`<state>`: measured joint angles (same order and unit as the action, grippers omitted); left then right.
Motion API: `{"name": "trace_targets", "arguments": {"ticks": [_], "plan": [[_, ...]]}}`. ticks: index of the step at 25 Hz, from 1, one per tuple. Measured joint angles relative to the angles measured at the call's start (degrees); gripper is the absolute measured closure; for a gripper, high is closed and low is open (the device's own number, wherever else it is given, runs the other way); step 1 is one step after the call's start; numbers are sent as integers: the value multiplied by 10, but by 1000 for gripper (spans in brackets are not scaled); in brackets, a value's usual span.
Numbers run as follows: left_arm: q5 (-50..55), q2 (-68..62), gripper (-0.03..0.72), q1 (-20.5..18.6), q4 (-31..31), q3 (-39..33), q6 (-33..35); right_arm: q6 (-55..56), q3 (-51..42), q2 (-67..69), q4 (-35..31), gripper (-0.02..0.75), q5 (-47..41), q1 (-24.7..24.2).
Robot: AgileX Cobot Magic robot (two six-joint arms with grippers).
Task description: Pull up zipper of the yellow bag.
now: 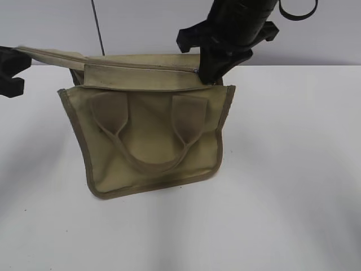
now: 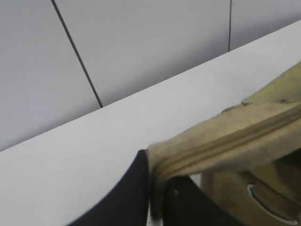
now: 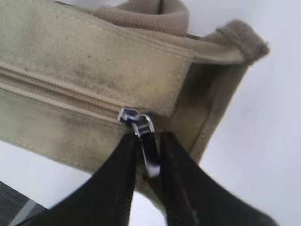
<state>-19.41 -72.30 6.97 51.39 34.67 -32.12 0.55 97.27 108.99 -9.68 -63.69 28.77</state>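
**Gripping both ends of the bag's top panel**

Standing on the white table [image 1: 293, 197] in the exterior view, the yellow bag [image 1: 149, 141] faces the camera with one loop handle [image 1: 149, 135] lying flat against its front. Its top panel stretches across the far edge, and the zipper [image 1: 141, 65] runs along it as a thin line from left to right. The left gripper [image 1: 14, 65] sits at the far left, at the tip of the panel's drawn-out left end. The right gripper [image 1: 211, 70] comes down from above at the panel's right end, right where the small silvery pull [image 1: 196, 71] shows.

Seen from the left wrist, the left gripper [image 2: 157, 197] has its dark fingers [image 2: 131, 193] closed narrowly on the end of the khaki fabric strip, the cloth pinched between them. From there the zipper [image 2: 225, 143] leads away to the right along the strip, with the rest of the yellow bag [image 2: 282, 94] beyond and white table [image 2: 94, 150] on the far side.

Through the right wrist camera, the right gripper [image 3: 146, 155] holds the metal pull [image 3: 146, 136] clamped between its two black fingers [image 3: 117, 183], jaws nearly together. The pull lies at the very tips, close to the right end of the zipper [image 3: 56, 94], whose closed line runs off to the left. The yellow bag [image 3: 94, 52] fills the upper part, its bound corner [image 3: 244, 42] at the upper right.
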Motion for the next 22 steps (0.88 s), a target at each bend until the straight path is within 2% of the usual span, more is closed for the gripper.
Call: {"name": "trace_targets", "arguments": {"ticks": [1, 3, 6, 8, 10, 12, 16, 19, 22], "plan": [[15, 0, 636, 0, -10, 0, 0, -1, 0, -2, 4, 598, -1, -1], [57, 0, 517, -2, -40, 0, -2, -9, 0, -8, 16, 428, -8, -3], [142, 0, 258, 0, -99, 0, -5, -26, 0, -25, 18, 189, -8, -5], [225, 0, 172, 13, -150, 0, -6, -31, 0, -41, 18, 130, -4, -5], [306, 0, 151, 36, -193, 0, -6, -34, 0, -58, 18, 122, -1, -5], [388, 0, 166, 68, -233, 0, 8, -39, 0, -74, 18, 133, -2, -5], [511, 2, 217, 129, -339, 0, 121, -53, -1, -109, 19, 143, -21, -5], [579, 13, 227, 155, -403, 0, 176, -55, -2, -141, 29, 143, -52, -5], [638, 46, 228, 164, -443, 0, 198, -58, -15, -185, 44, 143, -55, -5]]}}
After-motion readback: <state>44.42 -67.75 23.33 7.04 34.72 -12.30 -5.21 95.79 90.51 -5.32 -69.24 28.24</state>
